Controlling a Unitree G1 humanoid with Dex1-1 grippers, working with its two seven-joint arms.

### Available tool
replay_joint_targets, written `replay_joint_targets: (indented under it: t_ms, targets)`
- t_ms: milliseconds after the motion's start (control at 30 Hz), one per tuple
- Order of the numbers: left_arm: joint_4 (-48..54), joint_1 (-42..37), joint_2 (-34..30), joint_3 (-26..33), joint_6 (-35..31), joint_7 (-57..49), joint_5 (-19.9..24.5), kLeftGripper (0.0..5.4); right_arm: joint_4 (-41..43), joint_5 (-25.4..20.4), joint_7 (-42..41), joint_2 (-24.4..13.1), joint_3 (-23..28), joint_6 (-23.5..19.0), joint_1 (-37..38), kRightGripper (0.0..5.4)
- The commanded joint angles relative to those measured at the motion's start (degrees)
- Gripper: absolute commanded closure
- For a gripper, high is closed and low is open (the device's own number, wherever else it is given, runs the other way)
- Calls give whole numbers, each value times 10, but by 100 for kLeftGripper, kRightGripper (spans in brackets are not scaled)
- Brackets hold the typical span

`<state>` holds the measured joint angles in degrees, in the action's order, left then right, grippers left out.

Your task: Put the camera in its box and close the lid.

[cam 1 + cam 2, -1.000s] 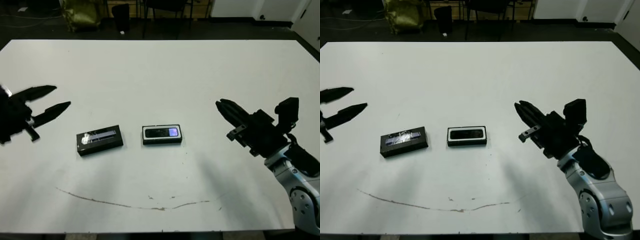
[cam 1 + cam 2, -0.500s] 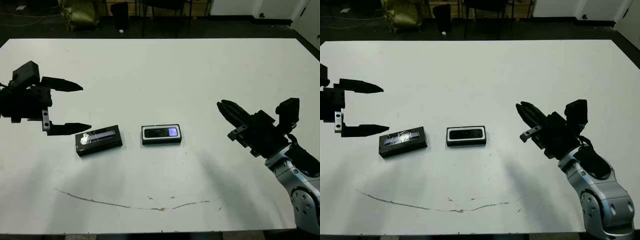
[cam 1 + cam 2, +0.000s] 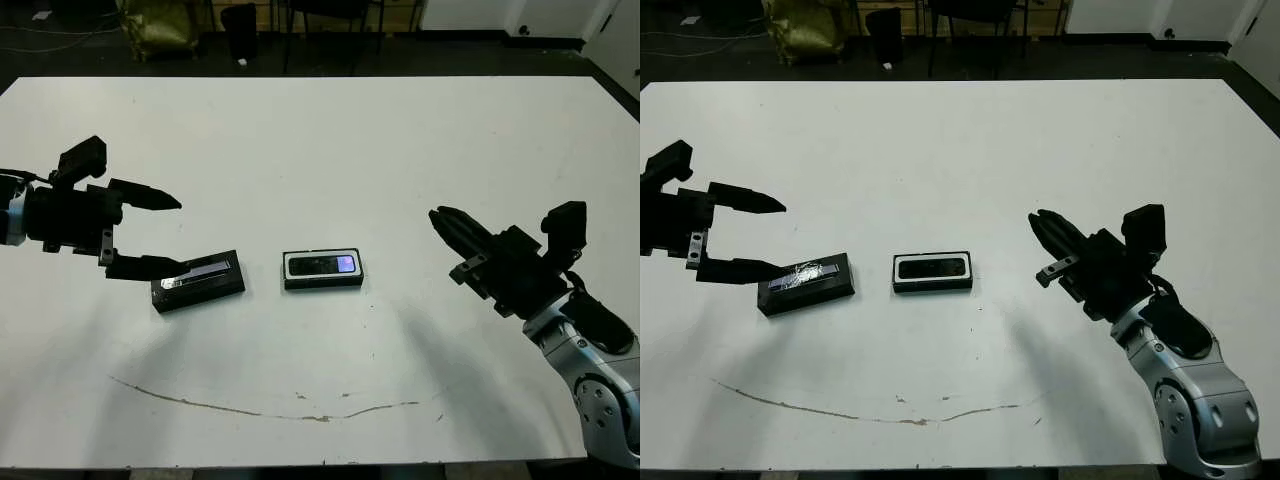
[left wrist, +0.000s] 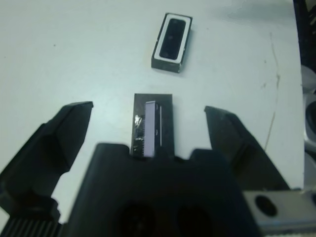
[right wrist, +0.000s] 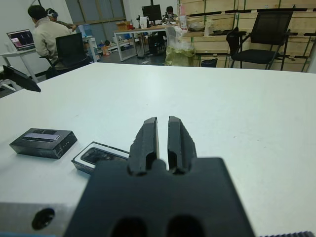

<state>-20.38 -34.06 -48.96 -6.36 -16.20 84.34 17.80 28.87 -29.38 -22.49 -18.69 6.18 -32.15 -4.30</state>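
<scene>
**Left gripper closes in on the lid**

The left gripper [image 3: 160, 232] has dropped toward the lid [image 3: 198, 281], fingers spread wide, empty. A skewed descent could shove it into the box [image 3: 322, 270] at three o'clock, camera [image 4: 170, 37] inside. Both lie lengthwise nine-to-three. Right gripper [image 3: 1048, 236] is pinched closed, empty.

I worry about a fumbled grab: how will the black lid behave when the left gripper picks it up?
The lid looks flat and boxy, so probably stiff, unlikely to roll. Its glossy striped top may be slippery. The left gripper is open beside it.
</scene>
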Motion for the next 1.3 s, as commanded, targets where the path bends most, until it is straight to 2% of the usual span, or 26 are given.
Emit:
replay_joint_targets:
  t_ms: [33, 567, 1200, 1300]
  targets:
    - [-43, -13, 8, -5, -6, 22, -6, 2, -11, 8, -2, -3, -5, 8, 10, 540]
    - [-57, -33, 9, -27, 34, 44, -56, 2, -17, 14, -8, -7, -10, 7, 12, 540]
    - [-25, -8, 22, -26, 11, 63, -42, 2, 0, 24, 14, -14, -15, -7, 27, 540]
    - [-14, 2, 25, -28, 1, 63, -39, 2, 0, 13, 21, -8, -12, -20, 26, 540]
